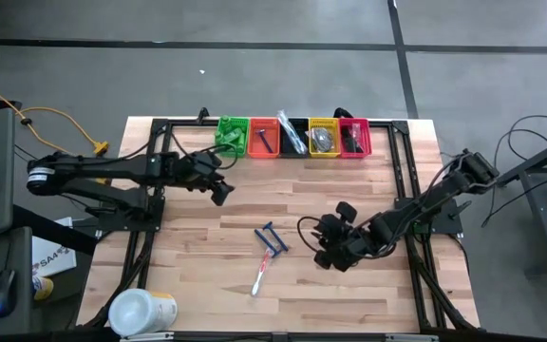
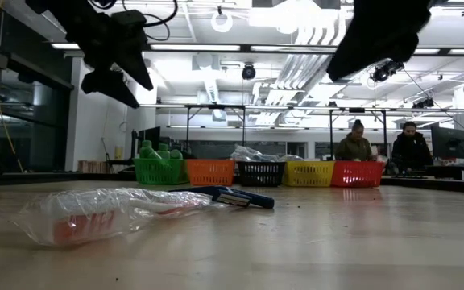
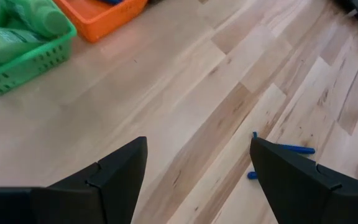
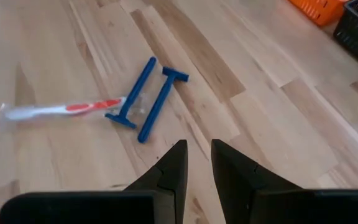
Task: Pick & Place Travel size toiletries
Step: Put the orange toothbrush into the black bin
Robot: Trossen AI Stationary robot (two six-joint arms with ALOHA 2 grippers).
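High view shows my right pincer (image 1: pixel 329 249) well above the middle of the counter (image 1: pixel 207 275), just beside the two blue razors (image 1: pixel 271 237) and the wrapped toothbrush (image 1: pixel 260 275), all three lying loose on the wood. Its fingers are almost closed and hold nothing. My left pincer (image 1: pixel 220 190) hangs released near the far edge, close to the green bin (image 1: pixel 232 135).

I think the main risk is to go down with the fingers so narrow: they would push a razor instead of straddling it. The two razors lie side by side and nearly touch, so I could pinch both, or knock one onto the toothbrush. The clear wrapper also looks slippery, so a grip there may slide off.
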